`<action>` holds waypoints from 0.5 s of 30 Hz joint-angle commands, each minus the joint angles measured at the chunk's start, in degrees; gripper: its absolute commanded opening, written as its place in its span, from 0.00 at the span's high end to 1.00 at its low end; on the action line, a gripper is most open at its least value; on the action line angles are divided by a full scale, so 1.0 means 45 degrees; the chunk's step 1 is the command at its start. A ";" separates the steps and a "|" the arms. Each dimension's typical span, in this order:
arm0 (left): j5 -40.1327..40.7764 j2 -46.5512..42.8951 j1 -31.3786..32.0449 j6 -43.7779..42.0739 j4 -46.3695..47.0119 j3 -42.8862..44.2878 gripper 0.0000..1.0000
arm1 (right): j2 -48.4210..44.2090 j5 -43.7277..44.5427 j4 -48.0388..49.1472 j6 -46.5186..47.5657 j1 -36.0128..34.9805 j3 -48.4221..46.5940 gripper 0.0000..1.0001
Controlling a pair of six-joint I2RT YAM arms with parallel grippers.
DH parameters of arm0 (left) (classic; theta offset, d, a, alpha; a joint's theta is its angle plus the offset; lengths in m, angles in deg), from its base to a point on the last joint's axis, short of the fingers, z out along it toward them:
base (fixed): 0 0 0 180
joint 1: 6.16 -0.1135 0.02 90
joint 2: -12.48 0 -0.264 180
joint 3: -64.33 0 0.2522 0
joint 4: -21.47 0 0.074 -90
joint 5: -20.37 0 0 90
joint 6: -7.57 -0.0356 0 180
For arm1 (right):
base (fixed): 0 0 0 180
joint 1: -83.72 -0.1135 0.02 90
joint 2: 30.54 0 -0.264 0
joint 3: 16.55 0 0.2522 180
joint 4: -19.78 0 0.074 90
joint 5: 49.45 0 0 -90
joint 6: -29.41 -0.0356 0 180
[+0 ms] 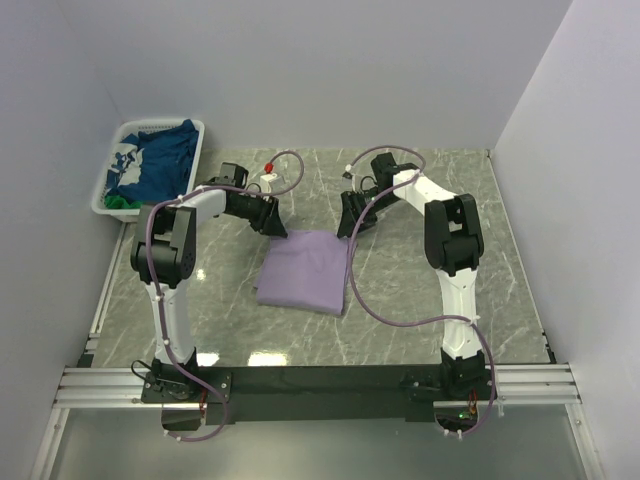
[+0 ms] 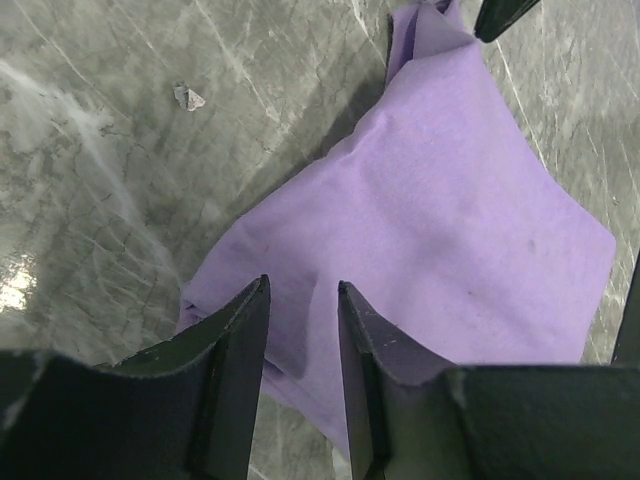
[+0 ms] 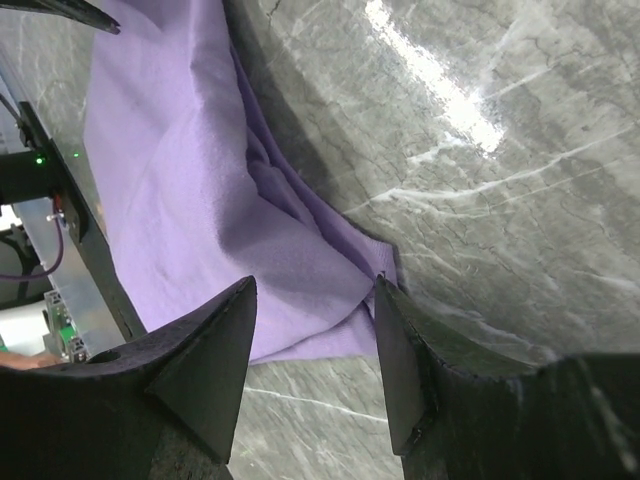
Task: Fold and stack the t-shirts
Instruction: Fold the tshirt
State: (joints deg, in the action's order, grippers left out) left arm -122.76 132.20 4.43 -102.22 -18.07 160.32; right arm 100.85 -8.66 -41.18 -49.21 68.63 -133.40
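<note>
One folded lavender t-shirt (image 1: 305,272) lies mid-table. It looks soft, light and floppy, and is best pinched at its far corners. At those corners the left gripper (image 2: 302,290) stands partly parted and the right gripper (image 3: 315,290) wider, both straddling cloth but gripping nothing. The wrist views show the layered edges; only the overhead view shows the navy t-shirt (image 1: 160,160) in the far-left basket (image 1: 160,124).

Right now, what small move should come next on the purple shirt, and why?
Probably shut both jaws: the left gripper and right gripper each stand open astride a far corner of the folded purple shirt, so neither seems to hold cloth yet.
</note>
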 commanded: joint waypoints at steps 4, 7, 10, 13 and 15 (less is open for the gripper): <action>0.0008 0.0153 0.0010 0.0042 -0.0267 0.0651 0.61 | -0.0019 -0.0646 -0.0213 0.0128 -0.0045 -0.0568 0.46; 0.0067 0.0231 0.0010 0.0062 -0.0326 0.0749 0.61 | 0.0040 -0.0705 -0.0468 0.0304 -0.0064 -0.0412 0.48; 0.0106 0.0231 0.0010 0.0101 -0.0306 0.0787 0.61 | 0.0059 -0.0744 -0.0798 0.0615 -0.0064 -0.0295 0.48; 0.0145 0.0348 0.0010 0.0101 -0.0404 0.0904 0.61 | 0.0137 -0.0899 -0.1151 0.0928 -0.0045 -0.0470 0.48; 0.0184 0.0407 0.0010 0.0121 -0.0462 0.0944 0.61 | 0.0118 -0.0900 -0.1366 0.1104 -0.0045 -0.0548 0.47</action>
State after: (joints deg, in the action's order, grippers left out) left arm -122.19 133.10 4.43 -102.18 -19.58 162.53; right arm 101.02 -10.91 -44.63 -46.78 68.61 -133.51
